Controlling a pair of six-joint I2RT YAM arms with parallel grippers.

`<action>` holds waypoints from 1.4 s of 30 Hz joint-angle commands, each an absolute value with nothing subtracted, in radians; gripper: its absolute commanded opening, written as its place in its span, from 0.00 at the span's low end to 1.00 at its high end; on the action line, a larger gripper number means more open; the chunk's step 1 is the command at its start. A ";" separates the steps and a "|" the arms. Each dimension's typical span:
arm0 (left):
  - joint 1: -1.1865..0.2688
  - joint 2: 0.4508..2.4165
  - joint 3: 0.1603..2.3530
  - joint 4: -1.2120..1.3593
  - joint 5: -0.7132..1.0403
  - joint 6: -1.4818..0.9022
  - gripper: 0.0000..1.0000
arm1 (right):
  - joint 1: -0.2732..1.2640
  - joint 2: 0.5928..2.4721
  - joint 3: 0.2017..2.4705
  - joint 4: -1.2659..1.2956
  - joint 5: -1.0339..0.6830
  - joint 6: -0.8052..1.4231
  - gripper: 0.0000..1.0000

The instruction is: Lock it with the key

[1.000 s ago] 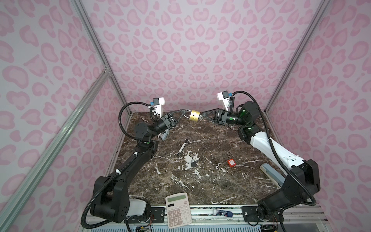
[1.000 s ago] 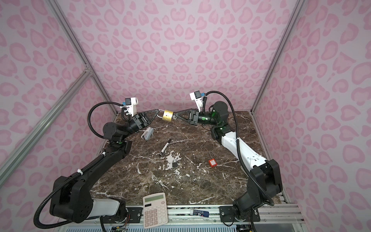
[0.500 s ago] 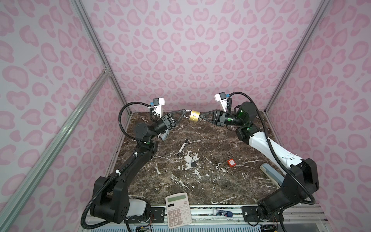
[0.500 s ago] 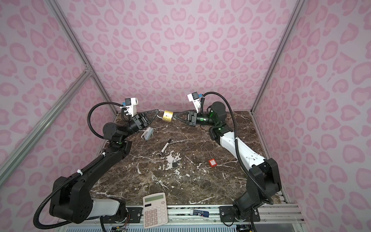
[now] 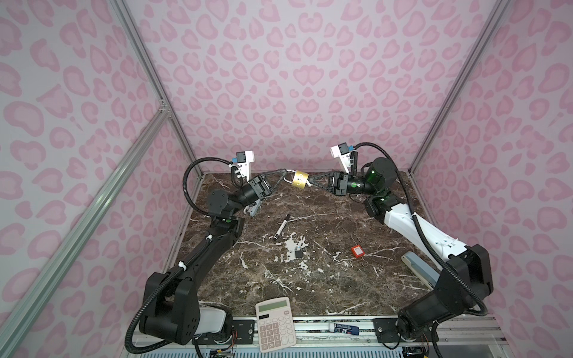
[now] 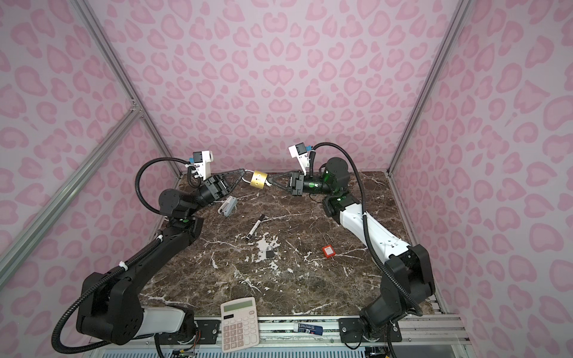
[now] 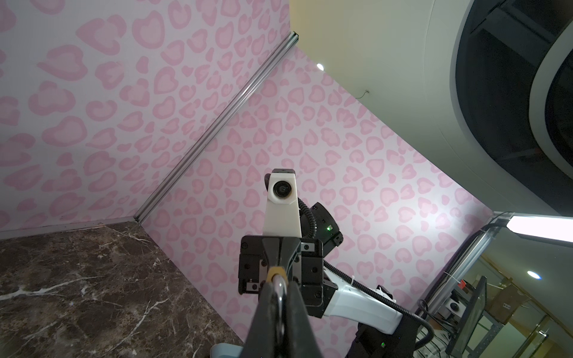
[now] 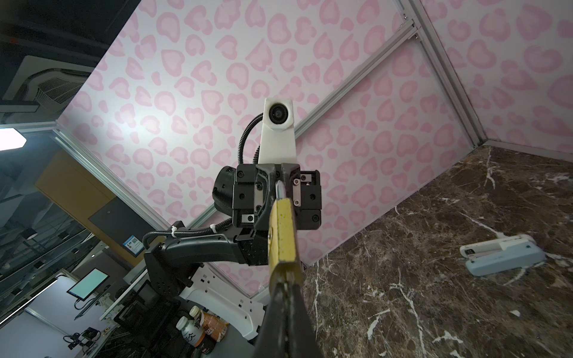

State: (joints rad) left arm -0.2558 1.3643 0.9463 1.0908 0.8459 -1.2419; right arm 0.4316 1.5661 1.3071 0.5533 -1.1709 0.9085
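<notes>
A brass padlock (image 5: 300, 179) (image 6: 259, 179) hangs in the air over the back of the marble table, held between both grippers. My left gripper (image 5: 284, 171) (image 7: 280, 279) is shut on its steel shackle (image 7: 280, 297). My right gripper (image 5: 311, 183) (image 8: 284, 279) is shut at the base of the padlock (image 8: 283, 229), on a thin pale sliver that looks like the key (image 8: 286, 280). The fingers hide most of the key.
On the table lie a pen (image 5: 281, 231), a small dark padlock (image 5: 298, 253), a red padlock (image 5: 357, 250), a grey-white device (image 6: 228, 206) near the left arm and a pale case (image 5: 417, 268) by the right arm. A calculator (image 5: 275, 322) sits at the front edge.
My right gripper has moved slightly left up to the padlock's base and its jaws have closed there. The left gripper and the padlock have stayed put.
</notes>
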 commanded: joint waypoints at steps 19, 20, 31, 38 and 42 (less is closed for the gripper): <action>-0.243 1.366 0.948 1.120 0.836 -1.228 0.04 | 0.341 1.458 1.186 0.443 -1.168 0.825 0.00; -0.243 1.365 0.945 1.110 0.837 -1.219 0.04 | 0.334 1.451 1.177 0.436 -1.161 0.821 0.00; -0.269 1.329 0.899 0.570 0.824 -0.789 0.04 | 0.233 1.366 1.065 0.210 -0.983 0.688 0.00; -0.369 1.367 1.050 -0.102 0.668 -0.320 0.04 | 0.207 1.322 1.013 0.121 -0.912 0.638 0.00; -0.397 1.438 1.086 -0.188 0.687 -0.255 0.04 | 0.204 1.312 0.997 0.088 -0.889 0.624 0.00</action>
State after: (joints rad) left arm -0.3813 1.4044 1.0512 -0.0330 0.6918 -0.3981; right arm 0.2070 1.3163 1.0073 0.1181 -0.9173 0.6548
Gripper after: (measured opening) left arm 0.083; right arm 0.048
